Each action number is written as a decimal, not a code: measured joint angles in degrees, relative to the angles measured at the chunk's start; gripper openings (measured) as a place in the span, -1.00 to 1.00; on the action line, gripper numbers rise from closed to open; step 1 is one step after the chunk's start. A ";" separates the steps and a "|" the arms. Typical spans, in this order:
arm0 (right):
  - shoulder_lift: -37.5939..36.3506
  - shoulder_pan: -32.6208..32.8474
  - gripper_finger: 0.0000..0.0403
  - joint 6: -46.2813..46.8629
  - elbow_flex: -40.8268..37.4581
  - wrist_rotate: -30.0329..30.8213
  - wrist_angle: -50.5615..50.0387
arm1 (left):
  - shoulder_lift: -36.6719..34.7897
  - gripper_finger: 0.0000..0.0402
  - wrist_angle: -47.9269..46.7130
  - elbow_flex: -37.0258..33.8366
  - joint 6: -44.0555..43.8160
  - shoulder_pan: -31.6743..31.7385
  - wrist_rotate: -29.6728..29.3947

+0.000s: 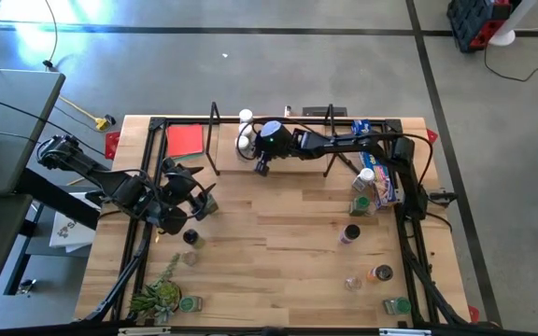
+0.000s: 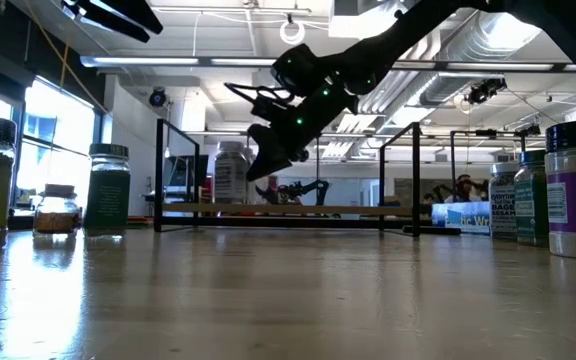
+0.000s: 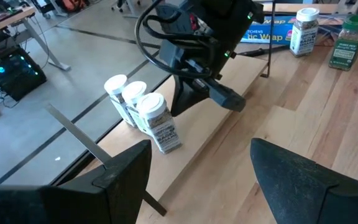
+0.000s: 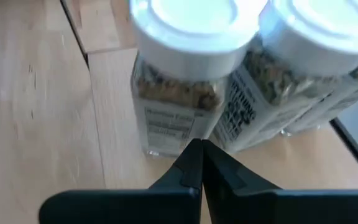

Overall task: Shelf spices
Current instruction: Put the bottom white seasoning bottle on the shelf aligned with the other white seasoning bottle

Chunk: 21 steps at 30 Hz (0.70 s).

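Presently, right gripper (image 1: 261, 168): fingers pressed together, empty, hanging just before three white-capped spice jars (image 3: 143, 111) that stand touching in a row on the shelf (image 3: 229, 127). Left gripper (image 1: 197, 203): jaws spread wide, empty, hovering over the table (image 1: 278, 252) near its left edge. Remaining spice jars (image 1: 367, 182): loose on the table, right side beside the blue box (image 1: 383, 177), others at front and left.

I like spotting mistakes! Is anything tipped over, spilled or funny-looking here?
No. The three white-capped jars on the shelf stand straight. The shut right gripper hangs beside them. No spill shows.
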 joint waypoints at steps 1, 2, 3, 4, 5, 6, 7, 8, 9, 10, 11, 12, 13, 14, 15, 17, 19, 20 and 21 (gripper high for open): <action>0.00 -0.01 -1.00 0.00 0.00 0.02 -0.05 | 0.00 0.34 0.00 0.00 0.00 0.00 -0.01; 0.00 -0.01 -1.00 0.00 0.00 0.09 -0.11 | 0.00 0.34 0.03 0.00 0.00 0.00 -0.01; 0.02 -0.01 -1.00 0.00 0.00 0.41 -0.15 | 0.00 0.34 0.04 0.00 0.00 0.00 0.00; 0.04 -0.01 -1.00 0.00 0.00 1.11 -0.27 | 0.00 0.34 0.03 0.00 0.00 0.00 0.03; 0.04 -0.01 -1.00 0.00 0.00 1.52 -0.43 | 0.00 0.34 0.04 0.00 -0.02 0.00 0.04; 0.00 -0.01 -1.00 0.00 0.00 1.53 -0.86 | 0.00 0.34 0.04 0.00 -0.02 0.00 0.04; -0.19 0.07 -1.00 0.04 0.00 1.53 -1.69 | 0.00 0.34 0.02 0.00 0.00 0.00 0.08; -0.53 0.38 -1.00 0.18 0.00 1.51 -2.71 | 0.00 0.34 0.04 0.00 0.02 0.00 0.08; -0.91 0.75 -1.00 0.18 0.00 1.45 -3.80 | 0.00 0.34 0.04 0.00 0.02 0.00 0.08; -1.30 1.32 -1.00 0.03 0.00 0.97 -4.48 | 0.00 0.34 0.02 0.00 0.02 0.00 0.08; -1.68 1.93 -1.00 -0.45 0.00 -0.36 -4.80 | 0.00 0.34 0.02 0.00 0.03 0.00 0.08; -1.84 2.66 -1.00 -1.21 0.00 -2.18 -4.83 | 0.00 0.34 0.01 0.00 0.04 0.00 0.08; -1.88 3.38 -1.00 -1.54 0.00 -3.96 -4.25 | 0.00 0.34 0.02 0.00 0.06 0.00 0.07; -1.88 4.09 -1.00 -1.77 0.00 -5.06 -3.13 | 0.00 0.34 0.02 0.00 0.12 0.00 0.01; -1.71 4.87 -1.00 -2.10 0.00 -5.31 -1.84 | 0.00 0.34 0.00 0.00 0.15 0.00 -0.05; -1.08 6.09 -1.00 -2.68 0.04 -5.12 1.98 | 0.00 0.34 0.02 0.00 0.13 0.00 -0.09; -0.14 6.45 -1.00 -2.57 0.04 -4.90 5.11 | 0.00 0.34 -0.04 -0.02 0.15 0.00 -0.09; 0.25 6.43 -1.00 -2.39 0.04 -4.75 6.30 | 0.00 0.34 -0.02 -0.02 0.15 0.00 -0.11; 0.78 6.36 -1.00 -2.24 0.04 -4.46 7.23 | 0.00 0.34 -0.04 -0.02 0.13 0.00 -0.09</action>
